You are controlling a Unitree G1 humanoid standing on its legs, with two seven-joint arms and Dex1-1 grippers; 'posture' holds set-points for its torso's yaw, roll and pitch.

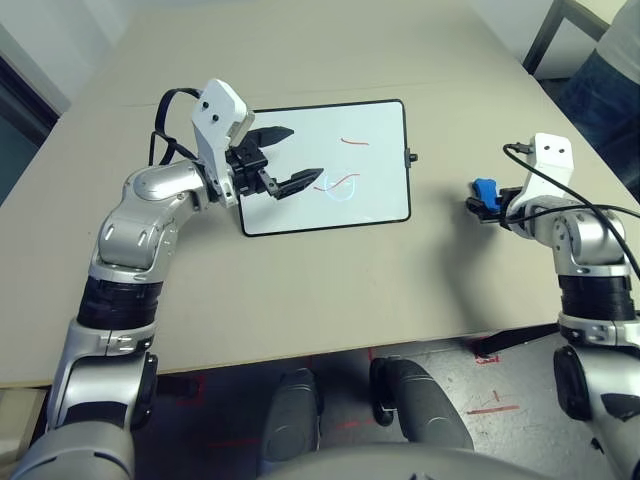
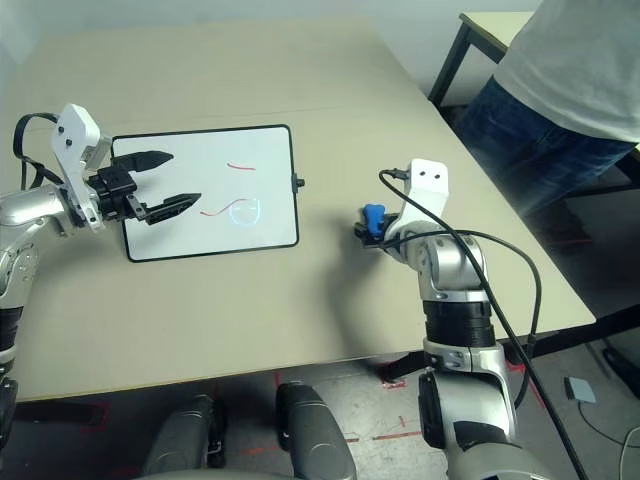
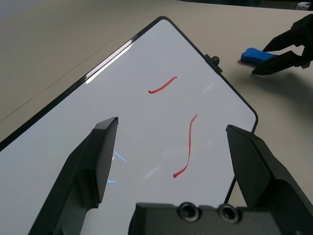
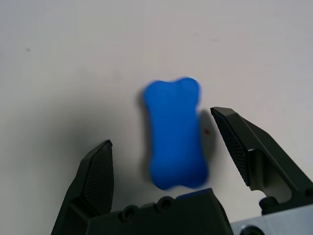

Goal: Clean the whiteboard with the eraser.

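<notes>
Straddling the eraser, R pincer gapes, L pincer likewise over whiteboard; no legible writing.

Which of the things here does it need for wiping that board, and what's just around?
Needed:
- whiteboard with red scribbles
- blue eraser, lying between the open fingers of the right gripper

Just around:
- table
- person standing by
- left gripper, open over the board

head stereo: downward, table | wrists: close, along jaws
</notes>
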